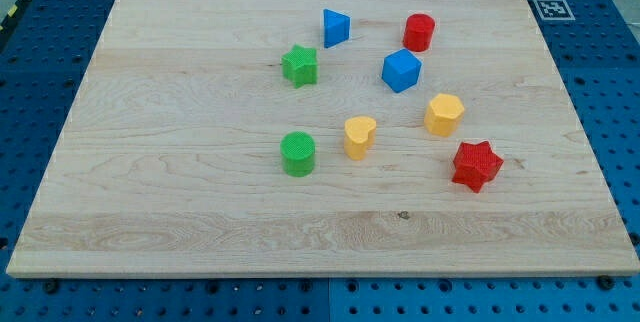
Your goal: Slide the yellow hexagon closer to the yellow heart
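Note:
The yellow hexagon (443, 114) sits right of the board's middle. The yellow heart (359, 136) lies to its left and slightly lower, with a gap of about one block width between them. A blue cube (401, 70) stands just above the hexagon toward the view's top. A red star (476, 165) lies below and right of the hexagon. My tip shows at the top right edge of this view, up and to the right of all the blocks.
A green cylinder (297, 153) stands left of the heart. A green star (299, 65), a blue triangle (336, 28) and a red cylinder (419, 32) lie toward the view's top. The wooden board (150, 192) rests on a blue pegboard; a marker tag (552, 7) sits top right.

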